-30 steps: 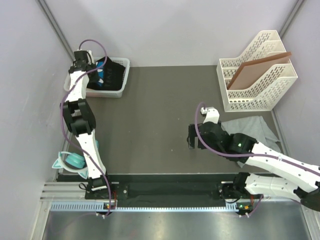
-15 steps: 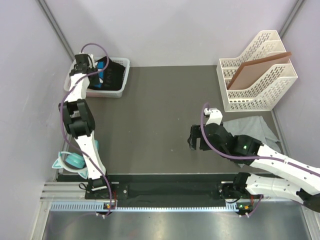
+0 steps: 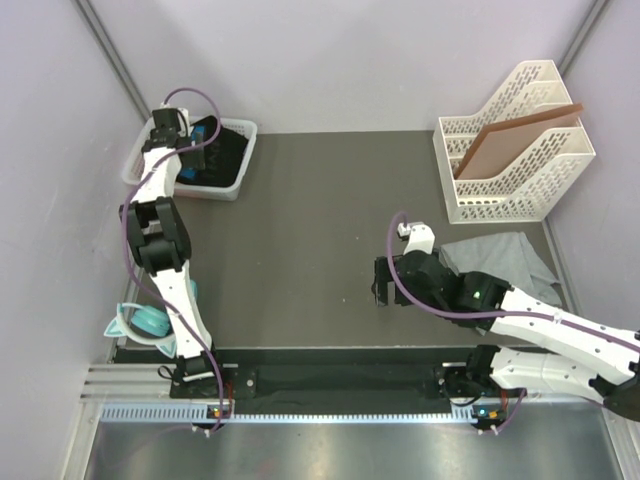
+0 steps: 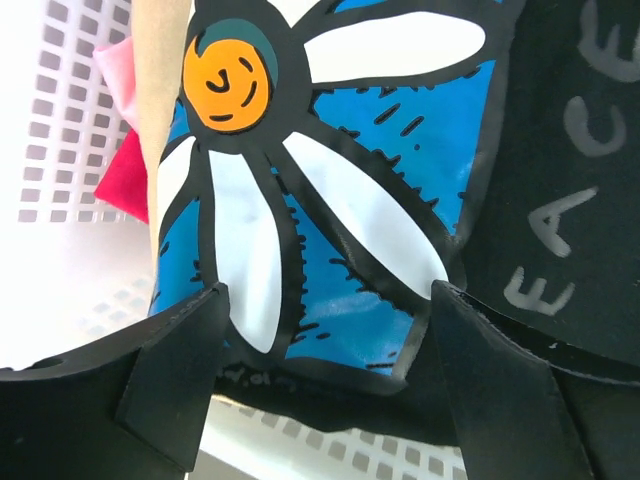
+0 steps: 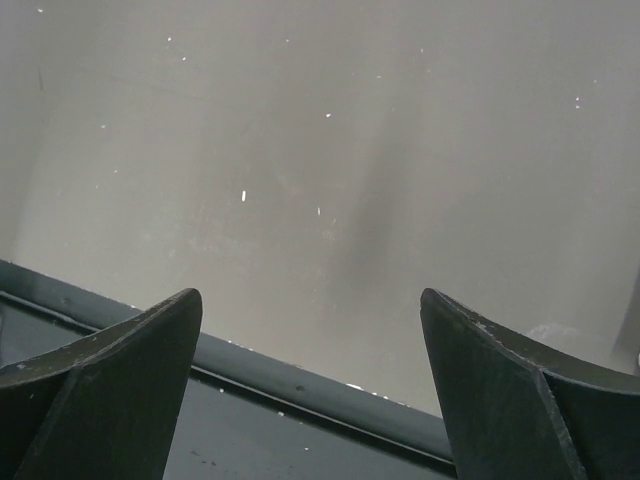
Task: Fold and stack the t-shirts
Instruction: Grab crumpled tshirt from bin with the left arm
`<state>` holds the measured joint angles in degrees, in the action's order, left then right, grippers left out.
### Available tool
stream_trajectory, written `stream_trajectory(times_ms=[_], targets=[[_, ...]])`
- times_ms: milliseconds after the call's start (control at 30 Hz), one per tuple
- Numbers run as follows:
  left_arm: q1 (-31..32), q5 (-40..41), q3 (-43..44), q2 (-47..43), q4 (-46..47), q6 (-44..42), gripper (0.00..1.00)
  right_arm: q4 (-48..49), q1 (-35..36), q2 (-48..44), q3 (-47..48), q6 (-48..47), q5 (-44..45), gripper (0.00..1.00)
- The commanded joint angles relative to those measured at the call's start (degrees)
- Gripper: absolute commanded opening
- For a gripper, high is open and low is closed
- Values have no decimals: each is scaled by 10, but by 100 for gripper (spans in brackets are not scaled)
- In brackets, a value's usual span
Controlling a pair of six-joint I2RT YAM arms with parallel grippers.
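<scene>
The black t-shirt (image 3: 222,155) with a blue-and-white daisy print (image 4: 340,190) lies bunched in a white basket (image 3: 232,188) at the far left. My left gripper (image 3: 200,150) hovers just over the print, open, with its fingertips (image 4: 185,360) on either side of the cloth and nothing clamped. The light grey t-shirt (image 3: 505,262) lies folded flat on the dark table at the right, partly under my right arm. My right gripper (image 3: 383,284) stands open to the left of it over bare table (image 5: 320,180), holding nothing.
A white file rack (image 3: 515,150) with a brown board (image 3: 505,140) stands at the back right. A teal object (image 3: 140,322) sits by the left arm's base. Pink and red cloth (image 4: 125,160) shows against the basket wall (image 4: 60,120). Grey walls close both sides.
My left gripper's jaws have spread wide over the black t-shirt, and the basket has shifted a little to the left. My right gripper has drifted slightly nearer.
</scene>
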<state>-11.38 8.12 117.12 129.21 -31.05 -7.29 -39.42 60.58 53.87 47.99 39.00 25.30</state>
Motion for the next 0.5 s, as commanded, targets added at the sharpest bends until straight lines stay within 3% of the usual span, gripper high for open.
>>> stream_trajectory(times_ms=[0, 133, 333, 467], targets=[[-5, 24, 17, 16, 15, 3, 88, 28, 9, -3, -1, -12, 0, 91], [-5, 33, 10, 6, 20, 8, 91, 37, 9, 8, -1, -17, -6, 91], [-6, -27, -15, -88, 27, 18, 95, 43, 9, 20, 1, -24, -10, 91], [-14, -22, -41, -128, 43, 23, 96, 50, 9, 26, -1, -24, -14, 92]])
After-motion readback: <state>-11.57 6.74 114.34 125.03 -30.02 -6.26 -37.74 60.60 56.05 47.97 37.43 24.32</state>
